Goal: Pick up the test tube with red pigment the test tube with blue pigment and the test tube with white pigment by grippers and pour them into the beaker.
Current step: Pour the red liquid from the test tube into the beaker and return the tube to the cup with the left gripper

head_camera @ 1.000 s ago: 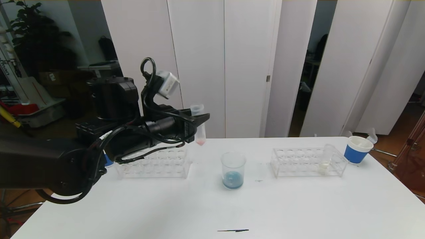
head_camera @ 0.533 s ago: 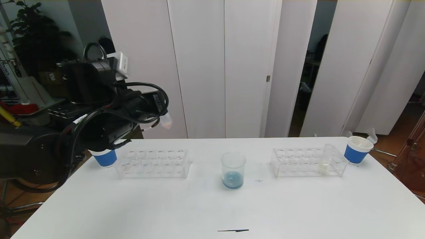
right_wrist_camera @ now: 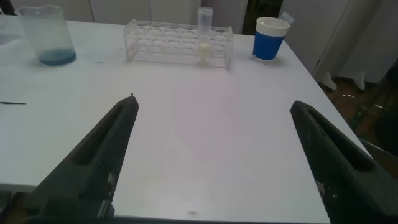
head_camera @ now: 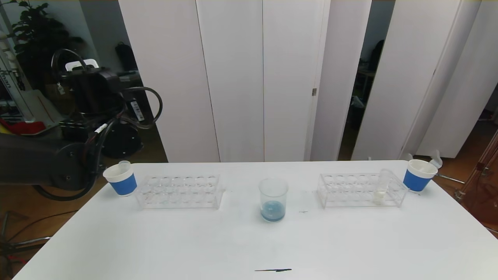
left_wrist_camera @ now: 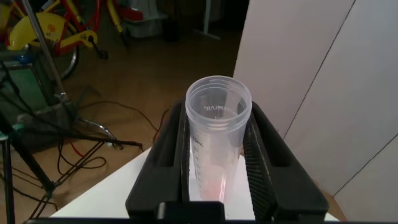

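My left gripper (left_wrist_camera: 217, 158) is shut on a clear test tube with pinkish-red pigment (left_wrist_camera: 216, 143) at its base. It holds the tube upright off the table's far left corner. In the head view only the left arm (head_camera: 93, 97) shows, and the held tube is hidden. The beaker (head_camera: 273, 200) stands mid-table with blue liquid in it. The white-pigment tube (head_camera: 381, 186) stands in the right rack and also shows in the right wrist view (right_wrist_camera: 205, 37). My right gripper (right_wrist_camera: 212, 104) is open and empty over the near table. No blue-pigment tube shows.
An empty clear rack (head_camera: 179, 191) stands left of the beaker and another rack (head_camera: 350, 190) to its right. A blue-and-white cup (head_camera: 121, 182) at far left holds a clear tube (head_camera: 124, 166). Another cup (head_camera: 418, 175) stands at far right. A thin black item (head_camera: 272, 270) lies near the front edge.
My left arm has swung left and back from beside the beaker to the table's far left corner, carrying the red-pigment tube. The beaker's contents look unchanged.
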Controlling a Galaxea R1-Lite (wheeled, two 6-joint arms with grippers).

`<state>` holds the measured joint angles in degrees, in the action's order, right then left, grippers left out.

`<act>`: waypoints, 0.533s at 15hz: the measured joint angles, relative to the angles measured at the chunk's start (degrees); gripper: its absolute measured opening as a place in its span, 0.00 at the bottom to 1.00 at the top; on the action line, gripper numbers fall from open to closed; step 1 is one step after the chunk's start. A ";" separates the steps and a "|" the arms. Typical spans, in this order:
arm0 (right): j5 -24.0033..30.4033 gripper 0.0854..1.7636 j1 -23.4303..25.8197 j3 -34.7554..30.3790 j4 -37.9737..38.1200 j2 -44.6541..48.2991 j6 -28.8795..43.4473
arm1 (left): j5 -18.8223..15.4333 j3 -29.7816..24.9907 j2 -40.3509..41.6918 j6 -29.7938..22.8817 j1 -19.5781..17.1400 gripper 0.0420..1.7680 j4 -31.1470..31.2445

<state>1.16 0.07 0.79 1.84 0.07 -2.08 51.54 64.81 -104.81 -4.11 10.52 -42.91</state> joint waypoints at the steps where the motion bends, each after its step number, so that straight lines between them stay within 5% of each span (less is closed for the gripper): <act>1: 0.00 0.99 0.00 0.00 0.00 0.00 -0.02 | 0.09 -0.04 -1.05 0.32 -1.88 0.32 -2.27; 8: 0.02 0.99 0.02 0.00 0.00 0.00 0.00 | -0.28 -1.11 -8.89 8.87 -10.01 0.32 -20.72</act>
<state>1.18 0.10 0.79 1.84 0.07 -2.08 51.26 63.70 -113.70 4.77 0.51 -63.63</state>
